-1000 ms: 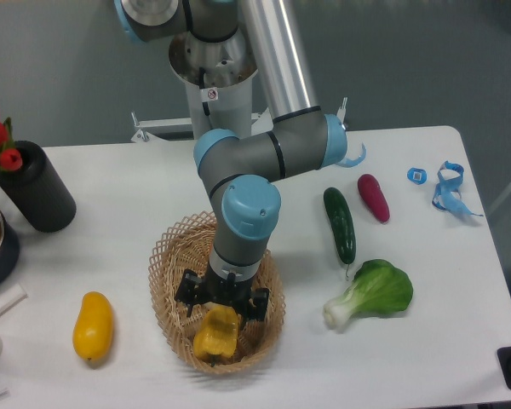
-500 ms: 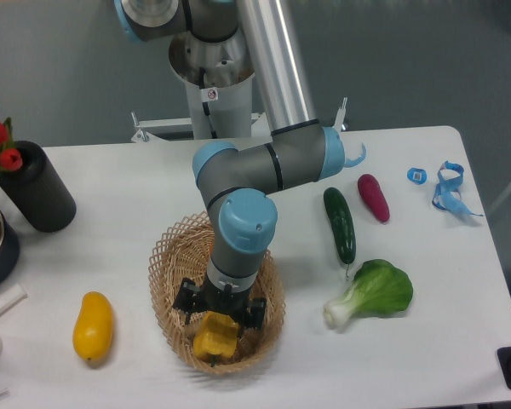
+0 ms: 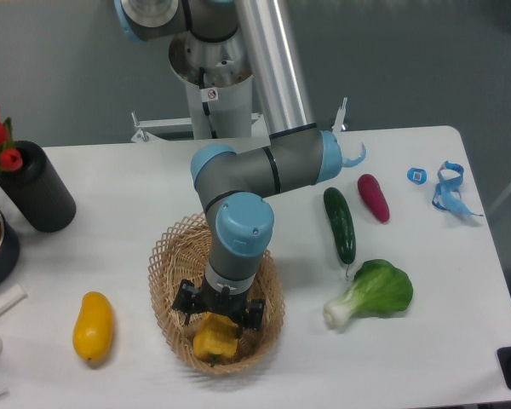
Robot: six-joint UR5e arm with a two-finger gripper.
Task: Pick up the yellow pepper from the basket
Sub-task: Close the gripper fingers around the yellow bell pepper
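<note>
White tabletop is seen before a grey wall. At its front the basket holds the yellow pepper, low in the near half, its long axis not made out because the upper part is covered. The gripper is lowered straight over the pepper, fingers spread to either side; contact cannot be told. A yellow mango-like fruit lies left of the basket. A cucumber, purple vegetable and bok choy lie to the right. A black vase stands left, its red flowers cut off.
</note>
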